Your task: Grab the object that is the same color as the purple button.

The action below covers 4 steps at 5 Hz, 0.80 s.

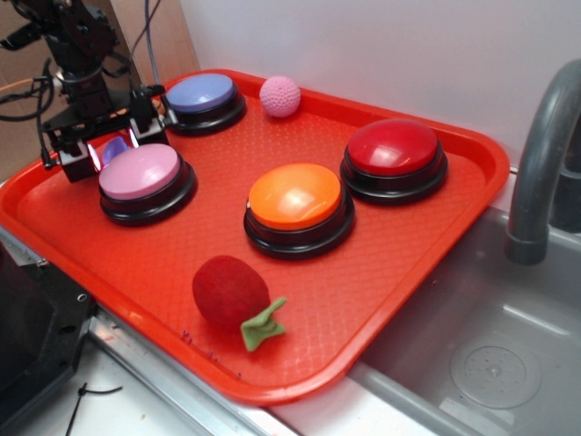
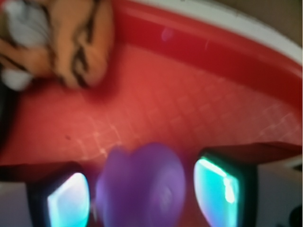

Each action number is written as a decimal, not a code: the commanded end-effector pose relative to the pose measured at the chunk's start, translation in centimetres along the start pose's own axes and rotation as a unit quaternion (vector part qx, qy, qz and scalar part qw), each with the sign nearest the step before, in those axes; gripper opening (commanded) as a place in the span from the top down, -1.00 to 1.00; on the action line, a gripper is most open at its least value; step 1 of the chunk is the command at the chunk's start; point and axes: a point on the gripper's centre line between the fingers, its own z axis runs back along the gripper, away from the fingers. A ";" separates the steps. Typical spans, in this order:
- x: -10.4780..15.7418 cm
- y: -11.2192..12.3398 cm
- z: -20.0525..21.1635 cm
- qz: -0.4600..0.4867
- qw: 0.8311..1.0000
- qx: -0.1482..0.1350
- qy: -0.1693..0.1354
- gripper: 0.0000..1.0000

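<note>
The purple button [image 1: 200, 93] stands at the tray's far left corner. The object, a small glossy violet lump [image 2: 142, 187], lies on the red tray floor between my fingers. In the exterior view it shows as a purple glint [image 1: 114, 148] under the gripper [image 1: 111, 145], just behind the pink-mauve button [image 1: 141, 173]. In the wrist view the gripper [image 2: 144, 194] is open. Its left finger [image 2: 71, 201] is close to the lump, and a narrow gap shows before its right finger [image 2: 222, 187].
A striped tiger toy [image 2: 71, 42] lies just ahead of the gripper near the tray rim [image 2: 213, 42]. An orange button [image 1: 295, 195], a red button [image 1: 393, 147], a pink knitted ball [image 1: 280, 95] and a red plush strawberry [image 1: 230, 291] sit on the tray [image 1: 408, 236]. A sink [image 1: 472, 354] and faucet [image 1: 536, 163] are at right.
</note>
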 end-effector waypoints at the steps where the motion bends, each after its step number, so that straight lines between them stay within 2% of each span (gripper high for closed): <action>1: 0.7 0.9 0.7 0.016 1.000 -0.009 -0.009 1.00; 2: 0.6 0.4 2.7 -0.051 0.998 -0.041 -0.002 1.00; 3: 0.1 -0.9 6.9 -0.174 0.983 -0.055 0.026 1.00; 4: -1.4 -2.1 10.5 -0.286 0.953 -0.089 0.043 1.00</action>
